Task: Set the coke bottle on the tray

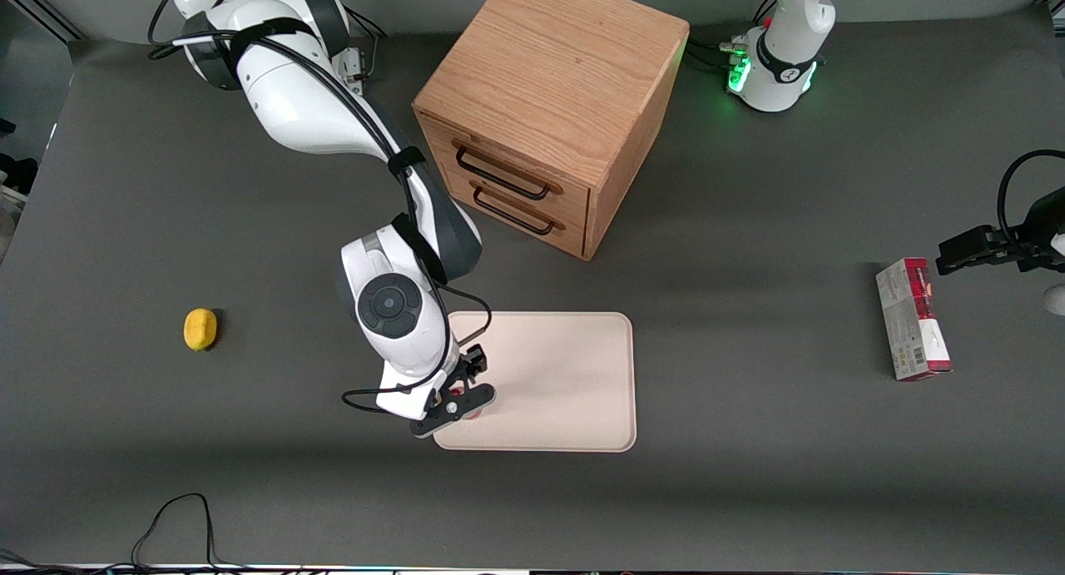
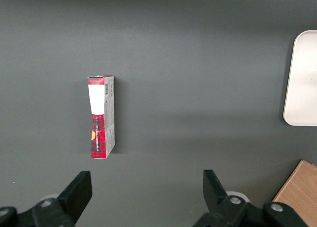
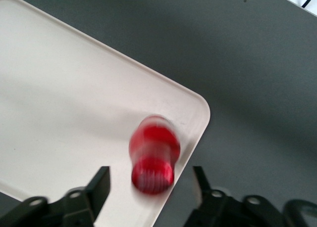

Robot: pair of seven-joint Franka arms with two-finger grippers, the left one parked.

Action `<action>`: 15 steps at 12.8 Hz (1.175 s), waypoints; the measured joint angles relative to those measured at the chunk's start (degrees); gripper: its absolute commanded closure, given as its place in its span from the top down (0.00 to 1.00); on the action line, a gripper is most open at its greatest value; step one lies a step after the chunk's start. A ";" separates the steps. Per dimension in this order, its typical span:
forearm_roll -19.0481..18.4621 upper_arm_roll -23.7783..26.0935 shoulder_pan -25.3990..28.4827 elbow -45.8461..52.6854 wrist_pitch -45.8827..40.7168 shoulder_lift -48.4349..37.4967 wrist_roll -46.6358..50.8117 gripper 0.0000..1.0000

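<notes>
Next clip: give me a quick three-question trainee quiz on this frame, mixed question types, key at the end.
1. True or false: the bottle stands on the tray, near a corner.
2. The end effector is: A) shut on the bottle, B) open, its fingers apart on either side of the bottle, C) over the lemon.
3. Which object lies toward the parked arm's end of the table, apart from the tray?

Key
1. True: it stands upright inside the rim, by a rounded corner.
2. B: a gap shows between each finger and the bottle.
3. The carton.
</notes>
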 measured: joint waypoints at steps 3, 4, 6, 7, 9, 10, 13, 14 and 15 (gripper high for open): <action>0.00 0.00 0.02 0.71 -0.10 -0.34 0.00 1.00; 0.00 0.00 0.02 1.37 -0.87 -1.00 0.00 1.00; 0.00 0.00 0.05 2.71 -6.04 -4.30 0.00 1.00; 0.00 0.00 0.06 3.14 -9.38 -6.92 0.00 1.00; 0.00 -0.07 -0.02 3.20 -16.98 -13.22 0.00 1.00; 0.00 -0.28 -0.12 2.32 -20.26 -16.60 0.00 1.00; -0.05 -2.11 -0.38 -7.59 -22.69 -27.83 0.00 1.00; -0.10 -3.51 -0.38 -11.77 -22.73 -31.55 0.00 1.00; -0.10 -5.32 -0.43 -15.57 -22.74 -34.92 -0.01 1.00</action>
